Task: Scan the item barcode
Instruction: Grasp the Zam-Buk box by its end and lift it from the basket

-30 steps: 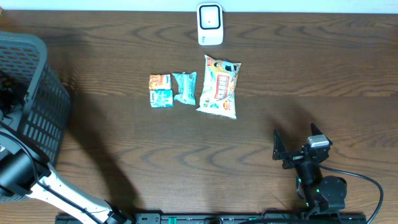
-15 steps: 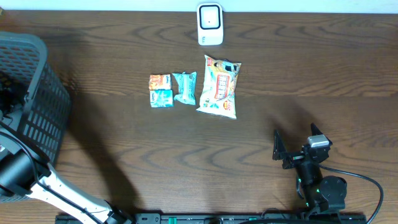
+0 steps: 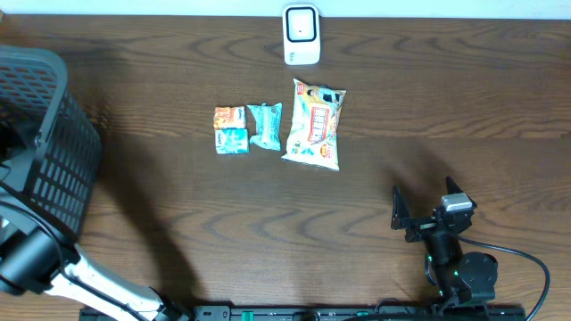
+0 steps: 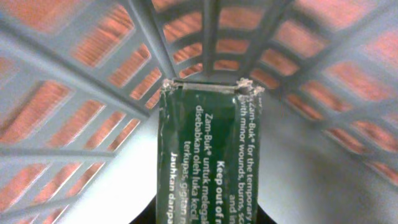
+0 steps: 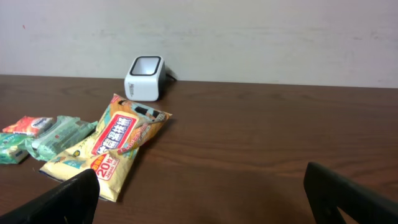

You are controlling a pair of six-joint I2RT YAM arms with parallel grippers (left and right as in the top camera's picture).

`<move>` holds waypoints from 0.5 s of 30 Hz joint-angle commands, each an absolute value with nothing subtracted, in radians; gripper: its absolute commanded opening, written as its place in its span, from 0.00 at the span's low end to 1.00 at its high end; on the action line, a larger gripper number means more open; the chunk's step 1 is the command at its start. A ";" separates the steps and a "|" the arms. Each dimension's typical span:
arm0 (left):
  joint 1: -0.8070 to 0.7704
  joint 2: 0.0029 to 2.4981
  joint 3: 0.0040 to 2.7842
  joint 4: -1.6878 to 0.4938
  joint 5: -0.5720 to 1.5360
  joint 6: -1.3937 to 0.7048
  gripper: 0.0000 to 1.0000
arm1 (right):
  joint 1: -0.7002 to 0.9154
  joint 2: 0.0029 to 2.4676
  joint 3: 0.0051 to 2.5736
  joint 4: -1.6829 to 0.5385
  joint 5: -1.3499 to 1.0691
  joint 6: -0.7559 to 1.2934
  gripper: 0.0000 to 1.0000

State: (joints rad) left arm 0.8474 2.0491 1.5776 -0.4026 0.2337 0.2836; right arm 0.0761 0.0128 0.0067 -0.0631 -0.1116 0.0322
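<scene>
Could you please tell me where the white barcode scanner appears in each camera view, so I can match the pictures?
Overhead: the white barcode scanner sits at top centre.
Left wrist: not in it; only the basket and a green box show.
Right wrist: the scanner is upper left of centre.
Shared landmark: the yellow snack packet, just in front of the scanner.

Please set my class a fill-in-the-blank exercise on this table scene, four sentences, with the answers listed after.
1. In the left wrist view, a dark ___ box is inside the grey basket.
2. The right gripper has its jaws wide ___.
3. On the table, the largest packet lies nearest the white ___.
4. Seen from overhead, the basket stands at the table's ___ end.

Answers: green; open; scanner; left.
</scene>
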 commanded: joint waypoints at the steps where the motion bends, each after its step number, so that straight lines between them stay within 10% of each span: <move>1: 0.852 1.943 1.573 -0.447 0.235 0.252 0.19 | 0.080 0.009 0.006 -0.067 -0.111 0.018 0.99; 15: 0.852 1.554 1.573 -0.688 0.264 -0.072 0.19 | 0.080 0.009 0.006 -0.067 -0.111 0.018 0.99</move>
